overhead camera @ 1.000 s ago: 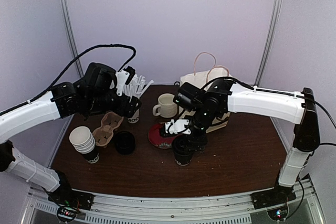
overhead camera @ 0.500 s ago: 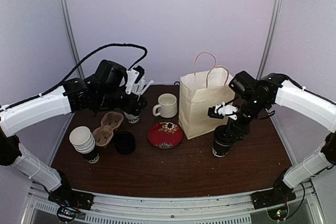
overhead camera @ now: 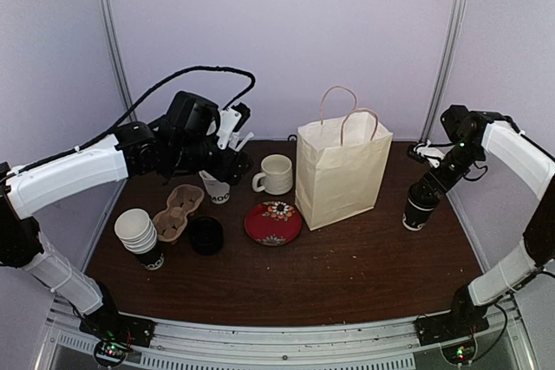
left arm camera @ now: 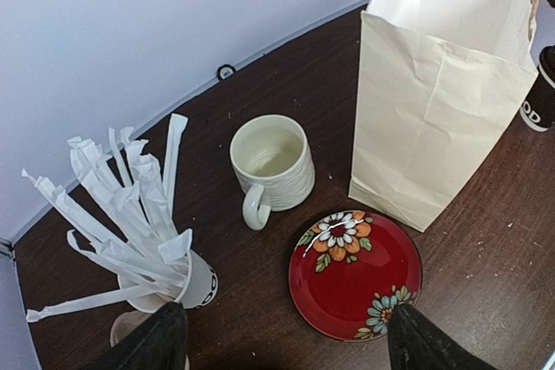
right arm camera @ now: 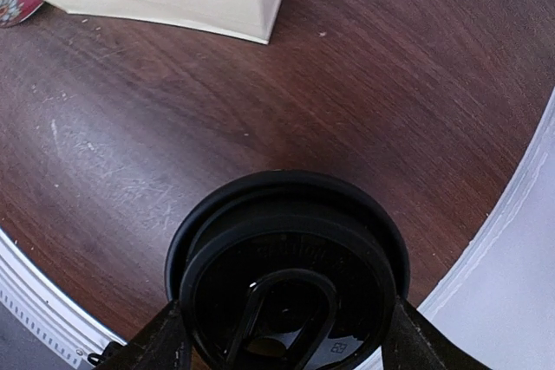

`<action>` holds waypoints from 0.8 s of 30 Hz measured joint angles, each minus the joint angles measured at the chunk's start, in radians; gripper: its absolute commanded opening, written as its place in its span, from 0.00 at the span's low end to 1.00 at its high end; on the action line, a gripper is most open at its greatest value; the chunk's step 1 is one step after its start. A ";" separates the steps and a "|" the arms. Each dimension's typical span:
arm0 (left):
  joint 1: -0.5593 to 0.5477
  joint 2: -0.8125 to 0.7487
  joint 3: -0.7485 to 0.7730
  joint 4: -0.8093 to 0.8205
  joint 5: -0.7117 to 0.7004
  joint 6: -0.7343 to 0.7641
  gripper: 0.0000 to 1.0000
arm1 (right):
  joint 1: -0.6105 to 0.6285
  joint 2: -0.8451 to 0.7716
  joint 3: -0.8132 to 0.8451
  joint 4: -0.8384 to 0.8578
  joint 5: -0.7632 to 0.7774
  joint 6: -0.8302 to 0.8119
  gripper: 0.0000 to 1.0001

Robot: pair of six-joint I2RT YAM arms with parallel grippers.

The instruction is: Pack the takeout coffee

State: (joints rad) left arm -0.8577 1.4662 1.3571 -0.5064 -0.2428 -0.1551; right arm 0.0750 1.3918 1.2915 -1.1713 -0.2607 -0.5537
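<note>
My right gripper (overhead camera: 426,191) is shut on one takeout coffee (overhead camera: 420,208), a black paper cup with a black lid (right arm camera: 288,268). It holds the cup upright at the table's right side, to the right of the paper bag (overhead camera: 341,172). In the right wrist view my fingers (right arm camera: 161,340) press the cup's two sides. I cannot tell whether the cup touches the table. A stack of black lids (overhead camera: 206,236) stands front left, beside the cardboard carrier (overhead camera: 178,211). My left gripper (overhead camera: 232,155) hangs open and empty above the straw cup (overhead camera: 217,186), with the red plate (left arm camera: 355,276) below it.
A cream mug (overhead camera: 276,174) stands between the straw cup and the bag. A stack of white cups (overhead camera: 139,236) sits at the front left. The table's right edge (right arm camera: 512,214) runs close by the held cup. The bag's mouth is open at the top.
My right arm has carried the black cup from beside the red plate, past the bag's front, to the table's right side. My left arm has shifted a little rightward above the straw cup.
</note>
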 measured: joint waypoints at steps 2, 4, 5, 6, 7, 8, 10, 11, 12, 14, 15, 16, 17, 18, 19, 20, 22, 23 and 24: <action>0.000 -0.002 -0.004 0.008 0.005 0.000 0.83 | -0.042 0.056 0.032 0.005 0.005 0.000 0.71; 0.000 -0.008 -0.015 0.011 0.011 0.000 0.83 | -0.082 0.121 0.071 0.017 0.007 0.003 0.71; 0.000 -0.013 -0.021 0.010 0.012 0.000 0.83 | -0.099 0.152 0.091 0.021 0.009 0.005 0.71; 0.000 -0.018 -0.024 0.010 0.012 0.000 0.83 | -0.111 0.179 0.108 0.024 0.012 0.008 0.71; 0.000 -0.024 -0.027 0.010 0.012 0.000 0.83 | -0.122 0.207 0.129 0.027 0.015 0.010 0.71; 0.000 -0.028 -0.027 0.010 0.012 0.000 0.83 | -0.131 0.233 0.147 0.034 0.019 0.013 0.71; 0.000 -0.038 -0.027 0.011 0.012 0.000 0.83 | -0.144 0.282 0.177 0.047 0.028 0.022 0.71; 0.000 -0.040 -0.027 0.011 0.012 0.000 0.83 | -0.146 0.298 0.185 0.051 0.031 0.027 0.71; 0.000 -0.042 -0.027 0.011 0.012 0.000 0.83 | -0.151 0.315 0.195 0.053 0.034 0.031 0.71; 0.000 -0.043 -0.027 0.011 0.013 0.000 0.83 | -0.156 0.343 0.211 0.058 0.035 0.035 0.71; 0.000 -0.043 -0.027 0.011 0.014 0.000 0.83 | -0.158 0.353 0.216 0.062 0.035 0.036 0.71; 0.000 -0.043 -0.027 0.011 0.015 0.000 0.83 | -0.161 0.360 0.224 0.063 0.034 0.037 0.71; 0.000 -0.043 -0.027 0.011 0.015 0.000 0.83 | -0.165 0.363 0.230 0.069 0.035 0.038 0.71; 0.000 -0.043 -0.027 0.011 0.015 0.000 0.83 | -0.168 0.366 0.235 0.071 0.036 0.038 0.71; 0.000 -0.043 -0.027 0.011 0.015 0.000 0.83 | -0.173 0.373 0.243 0.072 0.036 0.039 0.71; 0.000 -0.043 -0.027 0.010 0.015 0.000 0.83 | -0.178 0.385 0.252 0.075 0.038 0.042 0.71; 0.000 -0.043 -0.027 0.011 0.015 0.000 0.83 | -0.185 0.405 0.275 0.074 0.039 0.047 0.71; 0.000 -0.043 -0.027 0.011 0.016 0.000 0.83 | -0.187 0.410 0.282 0.079 0.040 0.049 0.71; 0.000 -0.043 -0.027 0.010 0.017 0.000 0.83 | -0.188 0.420 0.291 0.082 0.044 0.054 0.71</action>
State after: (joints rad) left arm -0.8577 1.4227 1.3296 -0.4961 -0.2256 -0.1551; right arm -0.1131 1.8118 1.5822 -1.0897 -0.2169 -0.4999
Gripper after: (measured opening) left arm 0.831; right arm 0.718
